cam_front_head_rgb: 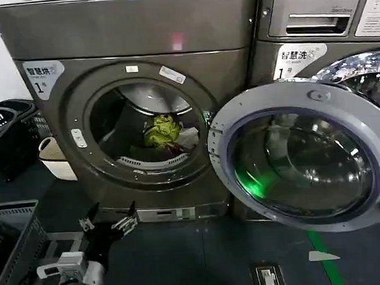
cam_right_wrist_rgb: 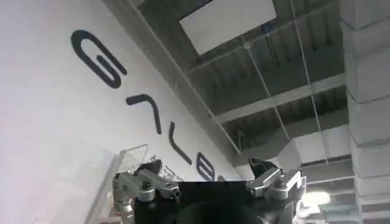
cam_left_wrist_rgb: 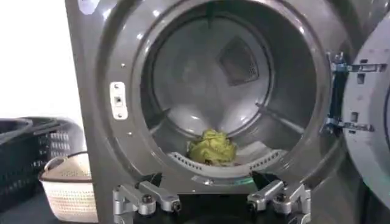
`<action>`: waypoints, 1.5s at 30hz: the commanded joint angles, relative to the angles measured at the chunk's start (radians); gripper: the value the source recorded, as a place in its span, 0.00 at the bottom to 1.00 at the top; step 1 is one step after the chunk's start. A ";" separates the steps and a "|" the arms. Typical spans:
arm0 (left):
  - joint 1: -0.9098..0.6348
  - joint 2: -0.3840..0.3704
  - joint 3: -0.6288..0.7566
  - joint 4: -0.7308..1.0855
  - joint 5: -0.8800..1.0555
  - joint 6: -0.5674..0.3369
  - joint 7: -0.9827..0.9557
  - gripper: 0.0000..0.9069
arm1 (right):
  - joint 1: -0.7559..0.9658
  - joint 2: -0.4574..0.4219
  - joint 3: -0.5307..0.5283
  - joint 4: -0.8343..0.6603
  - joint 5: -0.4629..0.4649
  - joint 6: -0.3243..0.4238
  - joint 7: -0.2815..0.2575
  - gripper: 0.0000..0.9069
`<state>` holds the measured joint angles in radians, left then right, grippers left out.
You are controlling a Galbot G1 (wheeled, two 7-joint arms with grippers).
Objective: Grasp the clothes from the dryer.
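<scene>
Green clothes (cam_front_head_rgb: pixel 162 132) in drum, left gripper (cam_front_head_rgb: pixel 107 220) outside

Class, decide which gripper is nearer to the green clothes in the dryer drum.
Left. The left gripper is open, low in front of the dryer, below the green clothes. The right gripper points up at a ceiling, away from them.

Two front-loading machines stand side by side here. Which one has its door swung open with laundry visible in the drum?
The left machine, marked 1: its door hangs open to the right and yellow-green clothes lie in its drum. The LG machine beside it sits behind that door.
</scene>
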<state>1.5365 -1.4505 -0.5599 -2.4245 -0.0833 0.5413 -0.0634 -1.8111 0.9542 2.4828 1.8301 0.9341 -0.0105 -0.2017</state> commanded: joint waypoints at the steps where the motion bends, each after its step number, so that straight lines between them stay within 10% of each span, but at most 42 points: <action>1: 0.001 0.000 0.000 -0.002 0.001 -0.001 0.000 1.00 | 0.001 0.001 -0.001 0.002 0.001 0.000 0.000 1.00; 24: -0.059 0.022 0.008 0.044 -0.013 -0.037 0.013 1.00 | -0.003 0.006 0.002 0.031 0.003 0.000 -0.025 1.00; 45: -0.689 0.065 0.142 0.643 -0.134 -0.129 -0.011 1.00 | -0.066 0.025 0.046 0.070 0.004 -0.005 -0.014 1.00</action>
<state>1.0905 -1.3816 -0.4644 -2.0290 -0.2030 0.4295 -0.0707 -1.8706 0.9785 2.5230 1.8952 0.9386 -0.0147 -0.2164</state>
